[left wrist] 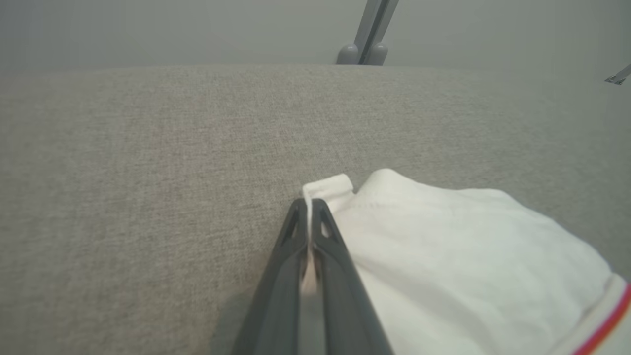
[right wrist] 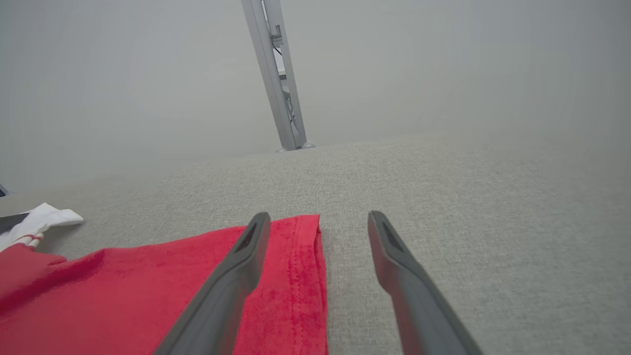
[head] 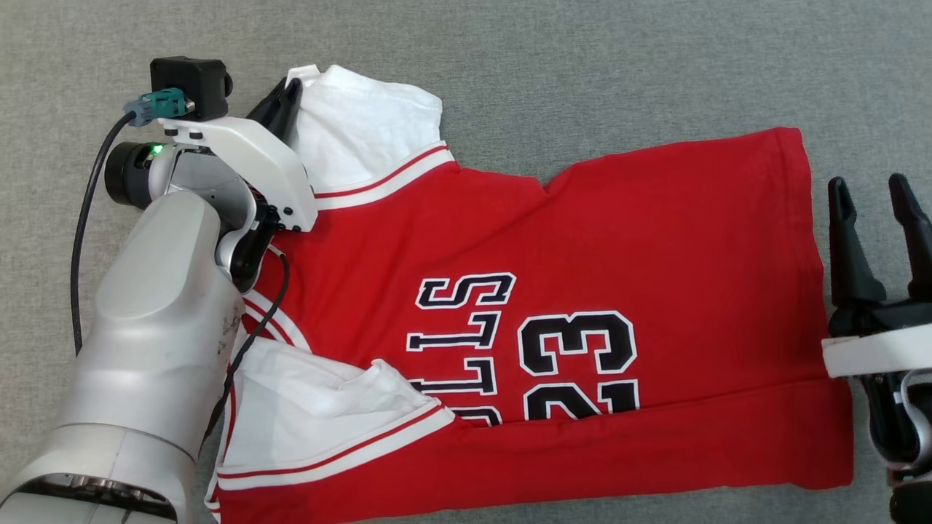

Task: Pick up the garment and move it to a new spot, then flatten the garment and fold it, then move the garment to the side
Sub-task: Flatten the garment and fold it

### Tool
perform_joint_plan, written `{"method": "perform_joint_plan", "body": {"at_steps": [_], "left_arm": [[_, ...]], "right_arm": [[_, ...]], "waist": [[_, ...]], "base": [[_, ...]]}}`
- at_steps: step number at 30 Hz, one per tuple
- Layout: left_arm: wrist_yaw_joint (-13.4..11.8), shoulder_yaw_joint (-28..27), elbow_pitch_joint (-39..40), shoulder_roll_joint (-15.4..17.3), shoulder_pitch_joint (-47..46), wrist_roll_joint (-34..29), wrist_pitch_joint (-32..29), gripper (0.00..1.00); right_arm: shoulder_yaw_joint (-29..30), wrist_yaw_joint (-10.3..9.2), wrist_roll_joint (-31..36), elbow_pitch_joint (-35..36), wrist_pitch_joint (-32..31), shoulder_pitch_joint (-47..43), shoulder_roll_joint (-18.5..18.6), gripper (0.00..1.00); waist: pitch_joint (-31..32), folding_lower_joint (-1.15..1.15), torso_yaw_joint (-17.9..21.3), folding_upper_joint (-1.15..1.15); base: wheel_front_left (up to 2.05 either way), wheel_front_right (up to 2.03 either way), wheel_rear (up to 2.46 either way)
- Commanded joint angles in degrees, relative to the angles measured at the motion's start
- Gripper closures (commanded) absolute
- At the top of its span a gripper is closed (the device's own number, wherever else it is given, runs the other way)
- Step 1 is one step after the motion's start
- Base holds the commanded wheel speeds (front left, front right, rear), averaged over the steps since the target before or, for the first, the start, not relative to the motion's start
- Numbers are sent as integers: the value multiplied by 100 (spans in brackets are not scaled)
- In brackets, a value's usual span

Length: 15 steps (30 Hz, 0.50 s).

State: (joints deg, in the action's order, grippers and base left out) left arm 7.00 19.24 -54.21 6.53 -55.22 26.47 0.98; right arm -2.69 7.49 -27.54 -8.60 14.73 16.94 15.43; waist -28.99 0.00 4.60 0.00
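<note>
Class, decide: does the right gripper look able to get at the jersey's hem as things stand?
Probably yes: the right gripper stands open right beside the hem, and nothing lies between them.

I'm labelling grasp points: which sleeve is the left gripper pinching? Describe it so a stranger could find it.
A red jersey lies spread on the grey cloth surface. Of its two white sleeves, it is the far sleeve, at the head view's upper left. Unlike the near sleeve, its hem corner is pinched in the shut left gripper.
</note>
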Motion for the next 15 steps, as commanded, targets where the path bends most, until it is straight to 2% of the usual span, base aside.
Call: {"method": "perform_joint_plan", "body": {"at_steps": [1,7,15], "left_arm": [[16,14,-25,12,-81,53,53,100],[41,234,-91,-113,-141,108,302,100],[46,487,-131,-224,-207,259,490,100]], "right_arm": [[7,2,-2,-52,44,150,88,0],[-164,2,-183,-479,-192,846,450,0],[-785,2,-867,-811,-1234,1217,1050,0]], "waist": [[-20,0,-62,0],[-132,0,-323,0],[-214,0,-534,0]], "base": [[0,0,0],[0,0,0],[0,0,0]]}}
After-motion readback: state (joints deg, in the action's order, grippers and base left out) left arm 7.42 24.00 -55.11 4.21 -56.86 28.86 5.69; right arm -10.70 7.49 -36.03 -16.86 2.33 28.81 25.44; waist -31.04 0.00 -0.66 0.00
